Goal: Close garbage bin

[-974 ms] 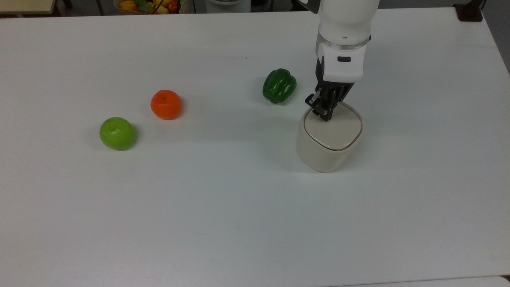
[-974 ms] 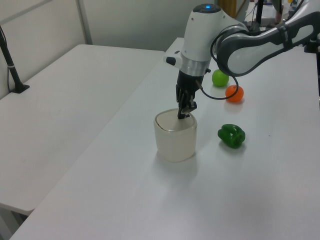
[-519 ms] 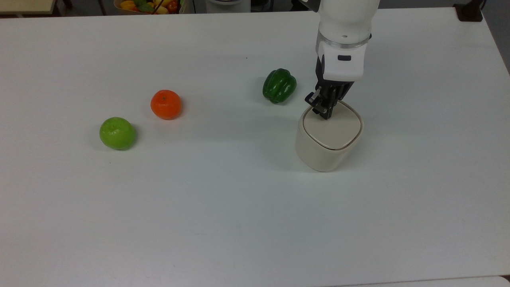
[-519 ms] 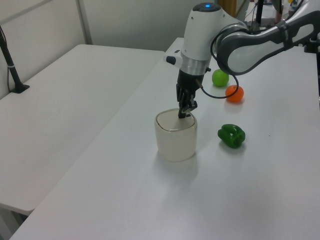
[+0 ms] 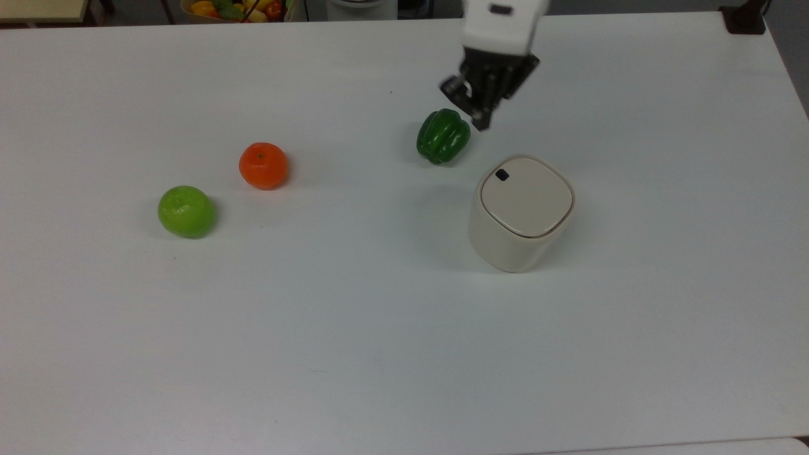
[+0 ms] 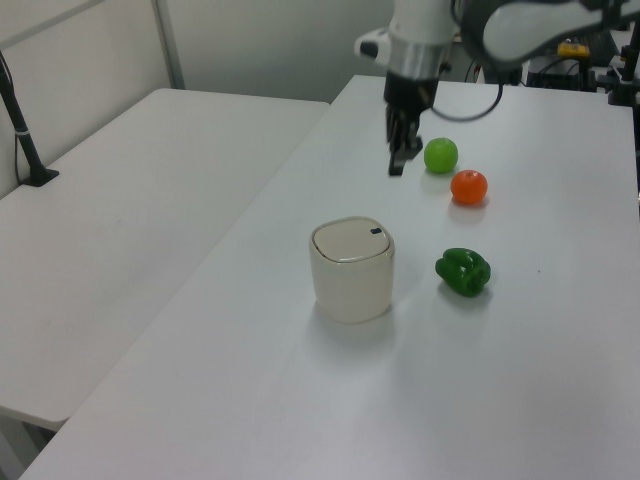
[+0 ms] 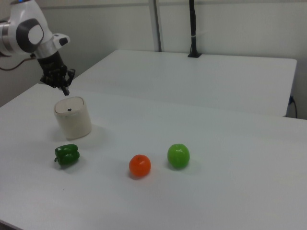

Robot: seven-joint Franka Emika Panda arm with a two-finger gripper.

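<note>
Bin (image 5: 521, 212) closed, lid flush; gripper (image 5: 481, 120) raised clear, fingers together, holding nothing.
Top view: bare table (image 5: 379, 328) around bin; pepper (image 5: 443, 135) near its left. Left view: gripper (image 6: 397, 166) well above bin (image 6: 351, 270). Right view: gripper (image 7: 65, 91) above bin (image 7: 73, 117).

The garbage bin (image 7: 73, 117) stands on the white table (image 7: 201, 191), lid flat — black mark on top. The gripper (image 7: 65, 91) hangs just above it, clear of the lid. A green pepper (image 7: 66, 155), orange (image 7: 140, 166) and green fruit (image 7: 178, 155) lie nearer the camera.
</note>
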